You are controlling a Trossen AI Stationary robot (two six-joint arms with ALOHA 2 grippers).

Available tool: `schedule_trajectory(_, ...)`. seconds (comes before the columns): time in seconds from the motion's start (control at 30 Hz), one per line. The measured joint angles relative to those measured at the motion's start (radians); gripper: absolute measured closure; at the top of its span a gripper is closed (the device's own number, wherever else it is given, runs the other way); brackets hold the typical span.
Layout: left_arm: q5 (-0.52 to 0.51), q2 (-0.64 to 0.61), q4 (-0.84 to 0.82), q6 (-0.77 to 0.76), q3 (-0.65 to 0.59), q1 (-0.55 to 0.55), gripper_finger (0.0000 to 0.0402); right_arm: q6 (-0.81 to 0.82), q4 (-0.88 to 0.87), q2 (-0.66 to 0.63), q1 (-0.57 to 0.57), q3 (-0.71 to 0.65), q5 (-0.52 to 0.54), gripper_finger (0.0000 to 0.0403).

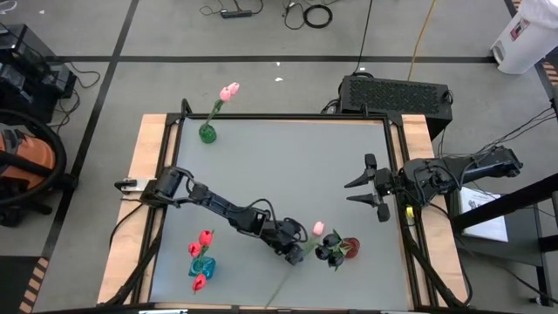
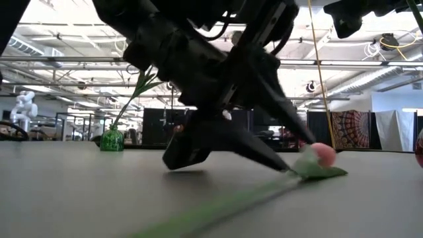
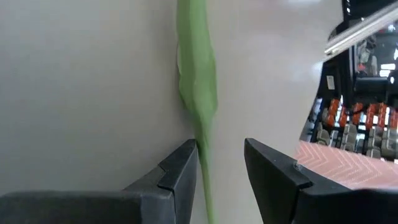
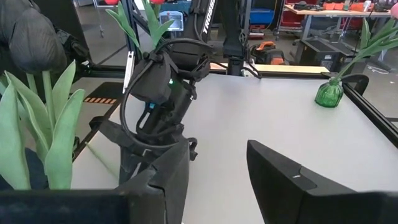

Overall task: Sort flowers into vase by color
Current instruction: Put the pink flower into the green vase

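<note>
A pink tulip lies flat on the table at the front, its head (image 1: 318,228) toward the far side and its green stem (image 3: 198,93) running toward the near edge. My left gripper (image 3: 221,149) is open and low over the table, slanting down, with one finger on each side of the stem just behind the leaf (image 2: 317,170). My right gripper (image 1: 357,190) waits open above the table's right side, with nothing between its fingers. My left gripper stands astride the tulip's stem (image 3: 202,162), which lies on the table close against the inner edge of one finger (image 3: 183,165). Whether that finger touches the stem, I cannot tell. The other finger stands clear of it.
A vase with dark tulips (image 1: 338,249) stands just right of the lying flower. A blue vase with red tulips (image 1: 202,266) is at the front left. A green vase with two pink tulips (image 1: 207,133) is at the far left corner.
</note>
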Motion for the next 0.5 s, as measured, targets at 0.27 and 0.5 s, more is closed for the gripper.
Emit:
schedule_trajectory(0.27, 0.016, -0.001, -0.017, 0.034, 0.022, 0.000, 0.0260, 0.000, -0.002, 0.000, 0.000, 0.000, 0.000, 0.0250)
schedule_trajectory(0.5, 0.002, -0.003, -0.084, 0.048, 0.022, 0.000, 0.0260, 0.000, -0.002, 0.000, 0.000, 0.000, 0.000, 0.0250)
